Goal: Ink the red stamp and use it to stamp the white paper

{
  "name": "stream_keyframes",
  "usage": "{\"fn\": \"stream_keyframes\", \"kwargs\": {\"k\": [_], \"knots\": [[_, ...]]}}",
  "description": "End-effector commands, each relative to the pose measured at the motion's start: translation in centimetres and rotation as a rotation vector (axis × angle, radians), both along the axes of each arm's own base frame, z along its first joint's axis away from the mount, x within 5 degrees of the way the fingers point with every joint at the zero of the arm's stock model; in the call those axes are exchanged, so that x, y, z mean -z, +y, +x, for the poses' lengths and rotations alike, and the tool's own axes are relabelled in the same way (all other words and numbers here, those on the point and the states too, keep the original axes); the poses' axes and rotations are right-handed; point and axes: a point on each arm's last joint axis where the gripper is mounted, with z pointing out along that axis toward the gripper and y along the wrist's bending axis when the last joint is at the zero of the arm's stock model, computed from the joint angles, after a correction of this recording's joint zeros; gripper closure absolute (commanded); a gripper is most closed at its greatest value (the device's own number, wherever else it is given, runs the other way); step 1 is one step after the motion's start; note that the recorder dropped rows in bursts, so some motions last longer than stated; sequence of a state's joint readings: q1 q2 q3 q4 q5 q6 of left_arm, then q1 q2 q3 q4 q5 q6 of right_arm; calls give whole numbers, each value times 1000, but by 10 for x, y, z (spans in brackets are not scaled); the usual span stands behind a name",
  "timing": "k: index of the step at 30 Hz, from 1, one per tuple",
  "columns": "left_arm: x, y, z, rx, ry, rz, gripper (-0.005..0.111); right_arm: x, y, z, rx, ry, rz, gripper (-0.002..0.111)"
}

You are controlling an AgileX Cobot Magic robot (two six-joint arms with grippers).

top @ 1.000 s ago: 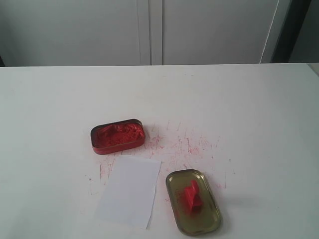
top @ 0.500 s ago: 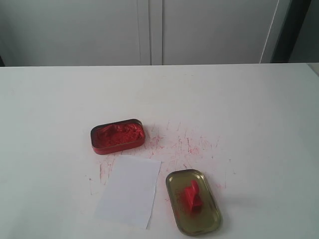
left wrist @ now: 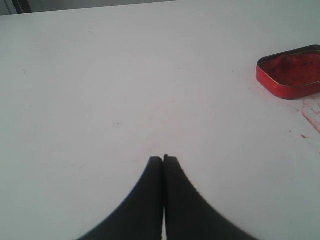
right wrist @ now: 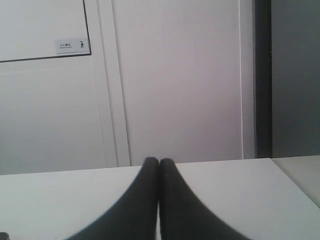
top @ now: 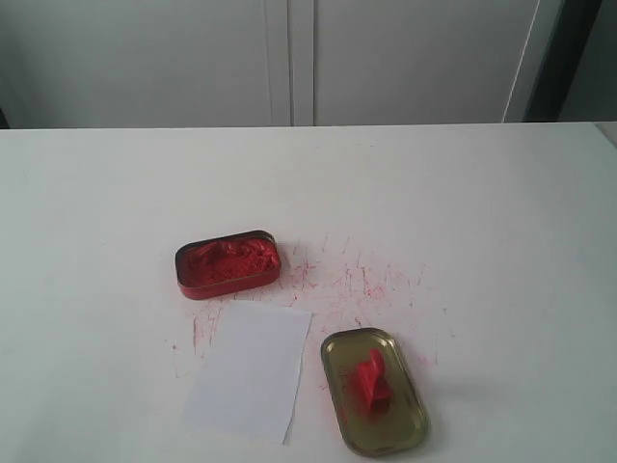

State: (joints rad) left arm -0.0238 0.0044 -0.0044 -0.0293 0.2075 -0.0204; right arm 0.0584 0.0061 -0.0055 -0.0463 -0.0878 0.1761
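The red stamp (top: 370,380) lies inside the gold oval tin lid (top: 399,429) near the table's front, right of the white paper (top: 250,367). I see no imprint on the sheet. The red tin of ink paste (top: 228,262) stands behind the paper and shows again in the left wrist view as the red tin (left wrist: 292,71). Neither arm appears in the exterior view. My left gripper (left wrist: 163,158) is shut and empty over bare table, well away from the tin. My right gripper (right wrist: 159,161) is shut and empty, facing the far wall.
Red ink smears (top: 362,280) streak the white table (top: 463,212) between the tin and the lid. White cabinet doors (top: 289,58) stand behind the table's far edge. A dark vertical strip (right wrist: 262,75) runs beside the wall panels.
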Motion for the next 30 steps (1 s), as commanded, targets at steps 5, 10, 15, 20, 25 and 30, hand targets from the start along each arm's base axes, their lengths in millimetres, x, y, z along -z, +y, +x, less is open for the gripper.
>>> {"fn": "stream_keyframes", "kwargs": {"k": [5,10,15,20,25,30], "knots": [[1,0,0,-2,-1,-2,107,1,0,0,-4,-5,1,108],[1,0,0,-2,-1,-2,107,2,0,0,-4,3,0,108],[1,0,0,-2,-1,-2,107,4,0,0,0,58,-3,108],[1,0,0,-2,-1,-2,107,-10,-1,-4,6,109,-5,108],[1,0,0,-2,-1,-2,107,-29,-2,-8,11,145,-6,108],[1,0,0,-2,-1,-2,107,-42,-2,-1,15,243,-11,108]]}}
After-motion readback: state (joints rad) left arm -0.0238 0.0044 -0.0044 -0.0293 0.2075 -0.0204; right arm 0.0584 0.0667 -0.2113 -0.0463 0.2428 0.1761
